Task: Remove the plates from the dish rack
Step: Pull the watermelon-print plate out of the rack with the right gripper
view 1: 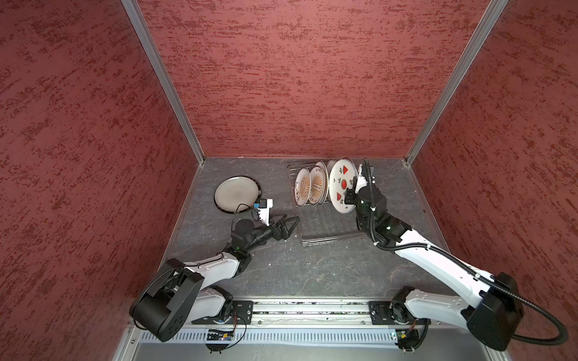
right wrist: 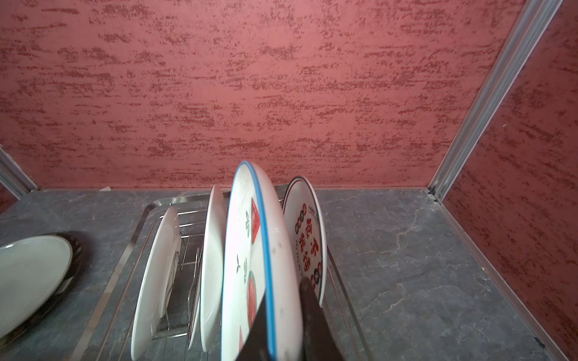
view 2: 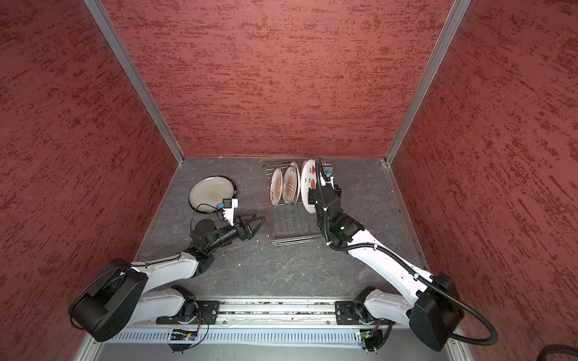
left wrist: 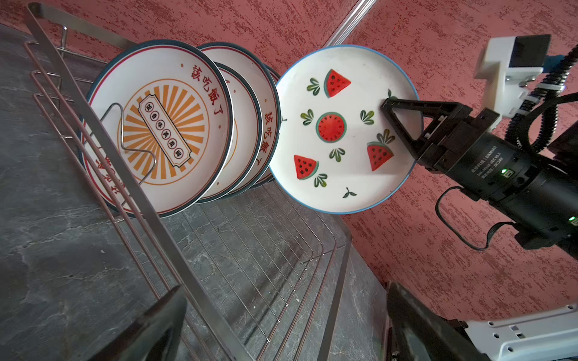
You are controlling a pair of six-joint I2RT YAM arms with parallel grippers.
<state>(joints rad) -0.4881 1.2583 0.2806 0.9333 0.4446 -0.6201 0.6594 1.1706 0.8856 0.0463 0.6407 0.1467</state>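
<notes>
right claw (left wrist: 387, 106) pinches watermelon plate (left wrist: 331, 128) rim, upright to clear prongs (left wrist: 137, 150) | seemingly hanging free | left claw (view 1: 291, 225) apart, 8 o'clock of dish rack (view 1: 325, 233)

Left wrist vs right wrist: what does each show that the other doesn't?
Left wrist only: the sunburst plate's printed face and the right arm's wrist motor. Right wrist only: the grey plate lying flat on the table, and a red-lettered plate beyond the watermelon plate. Both: the watermelon plate gripped at its rim by the right hand, and the dish rack.
</notes>
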